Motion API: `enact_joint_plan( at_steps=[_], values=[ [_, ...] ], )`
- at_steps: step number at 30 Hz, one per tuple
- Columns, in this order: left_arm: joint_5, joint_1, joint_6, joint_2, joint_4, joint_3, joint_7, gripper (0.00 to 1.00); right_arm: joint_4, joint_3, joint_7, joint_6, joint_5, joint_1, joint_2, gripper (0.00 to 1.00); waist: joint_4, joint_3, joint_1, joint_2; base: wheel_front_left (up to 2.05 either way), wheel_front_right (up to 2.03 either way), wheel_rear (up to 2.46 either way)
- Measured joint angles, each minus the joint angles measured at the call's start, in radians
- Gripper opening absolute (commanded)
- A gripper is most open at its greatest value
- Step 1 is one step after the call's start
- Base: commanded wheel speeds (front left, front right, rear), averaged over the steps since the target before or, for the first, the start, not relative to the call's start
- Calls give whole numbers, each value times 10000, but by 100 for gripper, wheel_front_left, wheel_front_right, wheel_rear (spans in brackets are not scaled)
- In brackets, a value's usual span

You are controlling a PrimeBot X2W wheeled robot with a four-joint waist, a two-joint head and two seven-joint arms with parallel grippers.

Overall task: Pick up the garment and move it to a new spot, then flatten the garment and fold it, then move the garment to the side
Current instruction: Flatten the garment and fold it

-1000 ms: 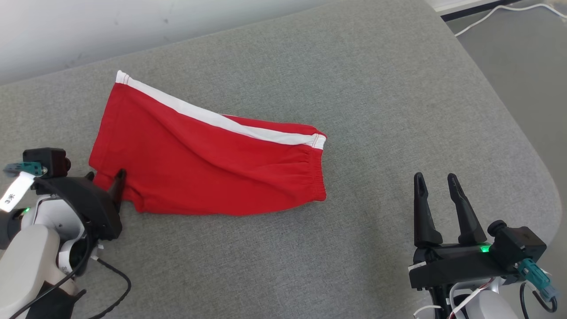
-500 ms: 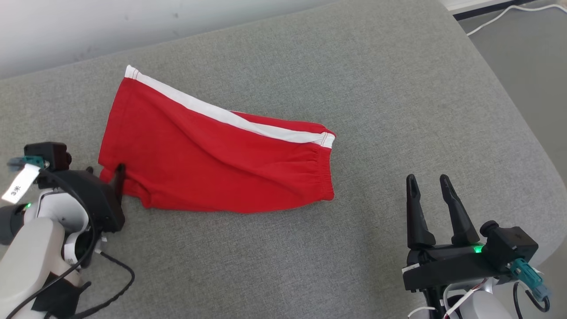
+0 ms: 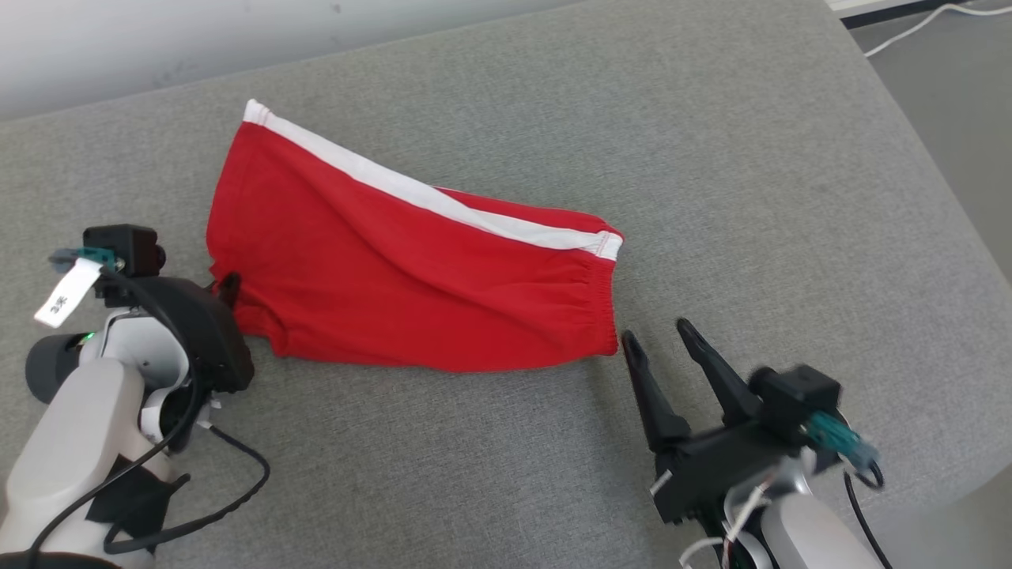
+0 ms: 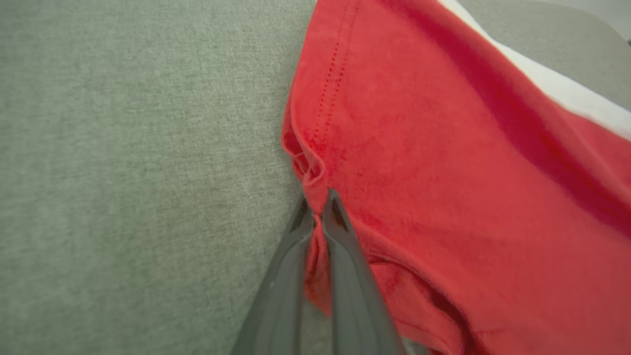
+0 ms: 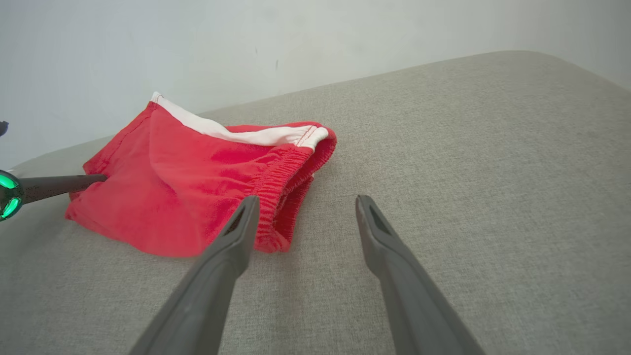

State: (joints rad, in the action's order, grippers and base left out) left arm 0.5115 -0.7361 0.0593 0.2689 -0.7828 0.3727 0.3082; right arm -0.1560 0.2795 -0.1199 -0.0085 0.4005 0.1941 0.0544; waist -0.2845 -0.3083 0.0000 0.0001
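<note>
Seeing red shorts [image 3: 411,269] lying flat on the left-middle of the grey cushion [image 3: 751,158], legs stacked one over the other, white side stripe [image 3: 443,201] along the far edge, elastic waistband [image 3: 605,304] facing the right arm. Pinching the near leg-hem corner with left gripper [image 4: 318,204], fingers closed tight on red fabric, with a small bunch of cloth just ahead of the tips. Holding right gripper [image 5: 306,199] wide open with nothing between the fingers, tips just beside the near waistband corner and angling toward it, not touching as far as can be told. Reading this as setting up a two-point grasp: one end secured, other end pending. Guessing at either a further fold or the shift to the side, given the already-halved look; not able to say which. Needing next: lowering right fingers around the waistband corner, catching both layers of elastic, closing, then lifting both ends together and level. Watching for the top layer sliding off the bottom one if pinching only one layer, and for the left pinch slipping off that thin hem.
</note>
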Motion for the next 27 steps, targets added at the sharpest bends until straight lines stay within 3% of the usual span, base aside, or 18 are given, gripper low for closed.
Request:
enact_joint_plan(
  at_steps=[12, 24, 25, 26, 27],
  values=[
    [81, -319, 130, -407, -420, 69, -46, 0, -1055, 1283, 1509, 330, -1223, 945, 445, 100, 442, -33, 0, 0, 0, 0, 0],
    [153, -337, 290, -462, -690, 52, -288, 0, -1386, 1463, 1730, 364, -1695, 1536, 679, 100, 498, 1, 0, 0, 0, 0, 0],
    [153, -342, 291, -468, -704, 52, -293, 0, -1411, 1482, 1730, 366, -1737, 1635, 665, 80, 507, 2, 0, 0, 0, 0, 0],
    [153, -353, 291, -483, -734, 58, -349, 0, -1434, 1480, 1730, 366, -1739, 1700, 646, 49, 517, 2, 0, 0, 0, 0, 0],
    [153, -358, 291, -495, -759, 59, -364, 0, -1482, 1486, 1730, 370, -1739, 1735, 627, 40, 527, 4, 0, 0, 0, 0, 0]
  ],
)
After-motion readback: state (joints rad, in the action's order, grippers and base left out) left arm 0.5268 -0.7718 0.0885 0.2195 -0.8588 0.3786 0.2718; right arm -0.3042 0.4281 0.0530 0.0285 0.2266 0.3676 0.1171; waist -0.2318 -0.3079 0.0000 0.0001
